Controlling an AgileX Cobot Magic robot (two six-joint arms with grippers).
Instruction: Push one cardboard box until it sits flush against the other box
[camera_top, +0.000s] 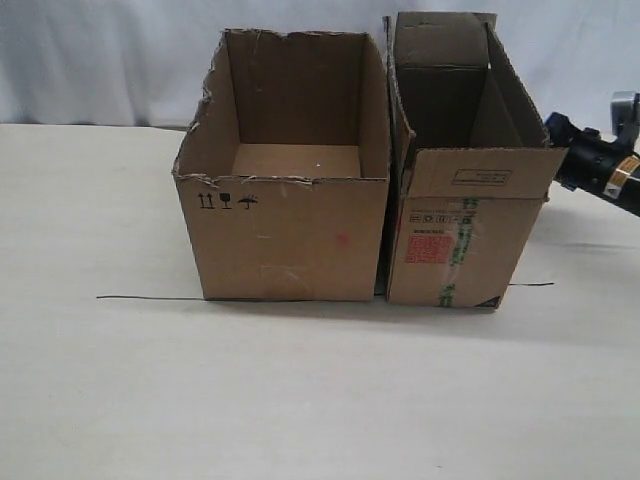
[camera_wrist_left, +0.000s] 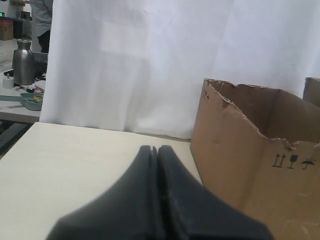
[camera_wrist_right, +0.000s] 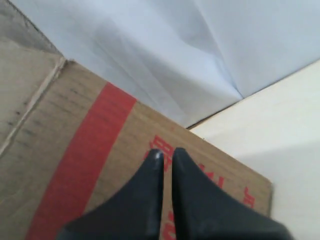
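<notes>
Cardboard box (camera_top: 450, 230): empty, likely light, thin-walled, sliding easily on bench (camera_top: 300, 400); best pushed low on outer side wall by closed, empty right gripper (camera_wrist_right: 166, 152); left gripper (camera_wrist_left: 156, 148) likewise closed.

Black handling symbols (camera_top: 227, 201) on the other box (camera_top: 290, 245) — up-arrows, glass, umbrella — and the cardboard box (camera_top: 480, 215) carries a red label (camera_top: 428, 247), print unreadable.

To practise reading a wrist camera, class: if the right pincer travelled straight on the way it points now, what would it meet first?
The right pincer, tips together, points at the red-striped side of the cardboard box; it would likely meet that wall first. Whether it already touches is unclear.
</notes>
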